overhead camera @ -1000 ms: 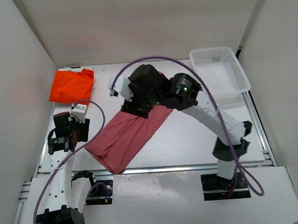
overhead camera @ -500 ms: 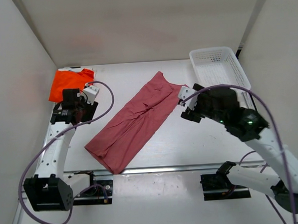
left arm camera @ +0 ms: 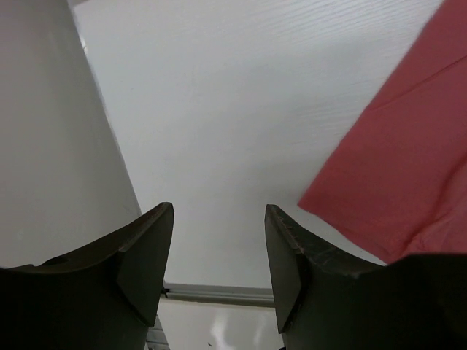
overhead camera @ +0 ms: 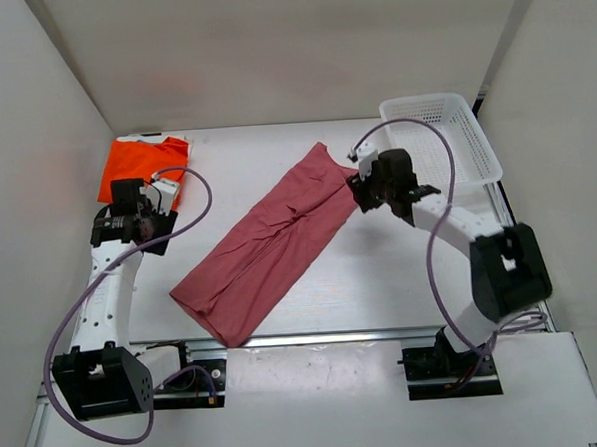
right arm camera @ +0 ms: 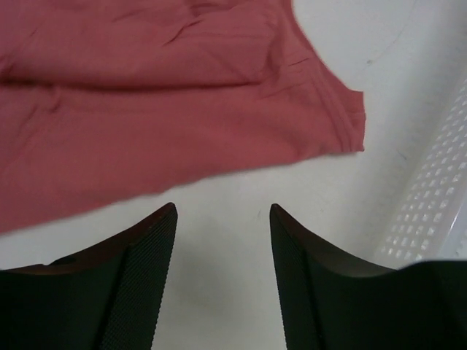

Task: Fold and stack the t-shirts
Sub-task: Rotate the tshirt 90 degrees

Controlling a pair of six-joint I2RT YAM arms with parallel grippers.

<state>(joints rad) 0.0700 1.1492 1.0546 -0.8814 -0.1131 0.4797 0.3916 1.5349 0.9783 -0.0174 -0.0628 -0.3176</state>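
Jaws: you see two dark tips rising from the bottom edge, standing apart with nothing between them. Only bare surface shows in the gap.
Pads: the inner face (right arm camera: 142,284) of the tip at the left of your view shows a fine knurled texture.
Pinkish-red t-shirt (right arm camera: 168,95): it lies flat across the upper part of your view, lightly creased, and runs off the top and left edges.
Shirt edge: a stitched band ends in a square corner at upper right, apart from both tips.
Surface (right arm camera: 219,240): white and matte.
Basket (right arm camera: 430,197): you see its white mesh wall at the right edge, near the shirt's corner but not touching it.
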